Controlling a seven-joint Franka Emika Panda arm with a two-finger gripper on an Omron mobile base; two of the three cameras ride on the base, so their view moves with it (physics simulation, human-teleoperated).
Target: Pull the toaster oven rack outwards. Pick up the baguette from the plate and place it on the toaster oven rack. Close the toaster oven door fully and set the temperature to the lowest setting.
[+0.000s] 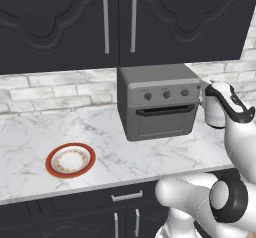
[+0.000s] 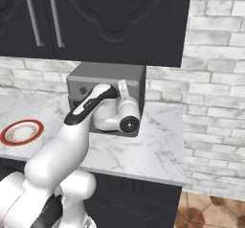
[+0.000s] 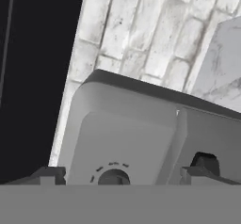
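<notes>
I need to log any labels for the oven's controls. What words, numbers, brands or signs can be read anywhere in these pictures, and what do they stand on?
No readable text: none in any view.
Boxy matte grey toaster oven: faint marks above its three small round knobs, too small and blurred to read.
Hand view: a ring of short dark dashes around one dark round knob on the oven's grey front; tick marks only, no numbers or letters.
Round red-rimmed plate: faint pattern, no writing.

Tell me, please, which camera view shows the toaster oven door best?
The left base view: the toaster oven door faces the camera, shut, handle bar visible. In the right base view the arm covers it; the hand view shows a knob instead.
</notes>
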